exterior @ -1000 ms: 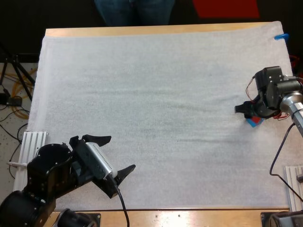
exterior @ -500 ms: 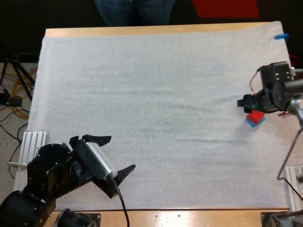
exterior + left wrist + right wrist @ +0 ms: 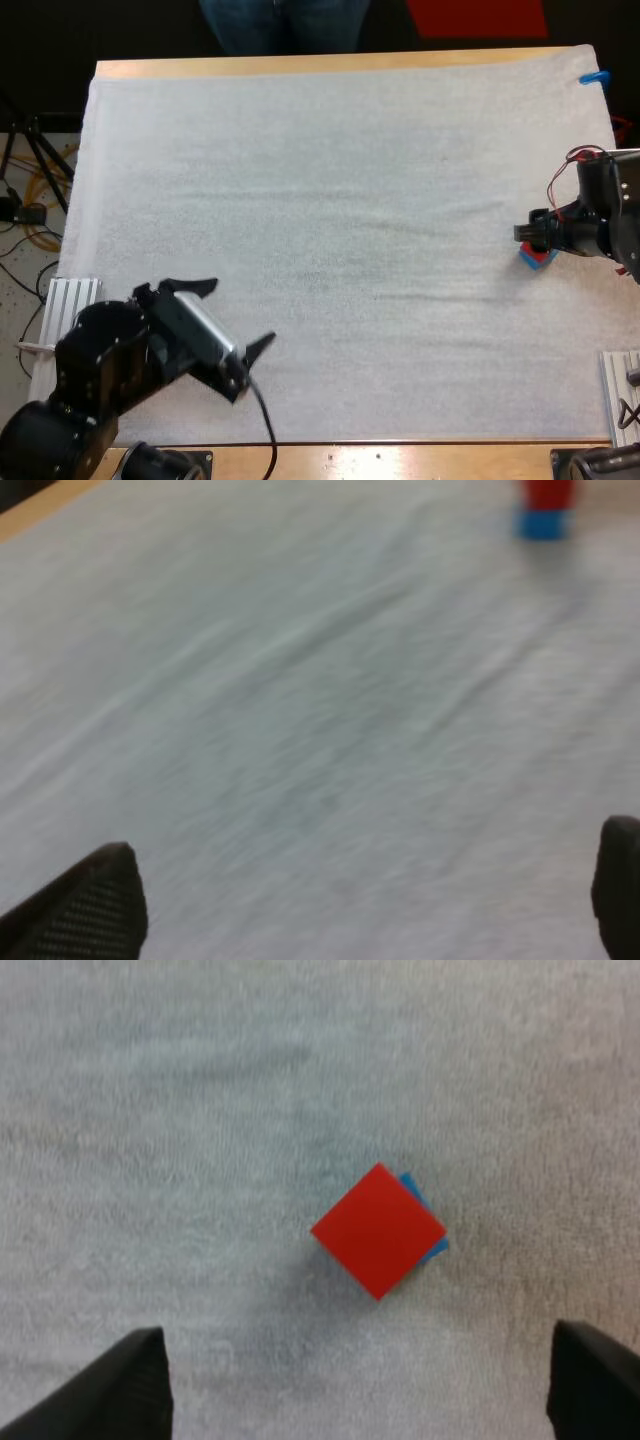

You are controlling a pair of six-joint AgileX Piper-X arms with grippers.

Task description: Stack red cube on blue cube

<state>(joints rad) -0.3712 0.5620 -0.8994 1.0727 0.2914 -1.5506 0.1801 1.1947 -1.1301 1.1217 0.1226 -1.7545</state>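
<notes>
The red cube (image 3: pixel 378 1230) sits on top of the blue cube (image 3: pixel 434 1246), turned a little so only a blue edge peeks out from under it. In the high view the red cube (image 3: pixel 542 252) and blue cube (image 3: pixel 532 263) stand at the mat's right side. My right gripper (image 3: pixel 368 1385) hovers above the stack, open and clear of both cubes; it is just above them (image 3: pixel 533 234) in the high view. My left gripper (image 3: pixel 243 312) is open over the mat's near left, with nothing between its fingers. From there the red cube (image 3: pixel 548 492) on the blue cube (image 3: pixel 542 524) shows far off.
The white mat (image 3: pixel 330 180) covers the table. A person's legs (image 3: pixel 280 22) stand beyond the far edge. Metal rails lie at the near left (image 3: pixel 68 300) and the near right (image 3: pixel 620 385) edges.
My right arm has drawn back to the right, leaving the red cube resting on the blue one. My left gripper has shifted slightly left and turned a little.
</notes>
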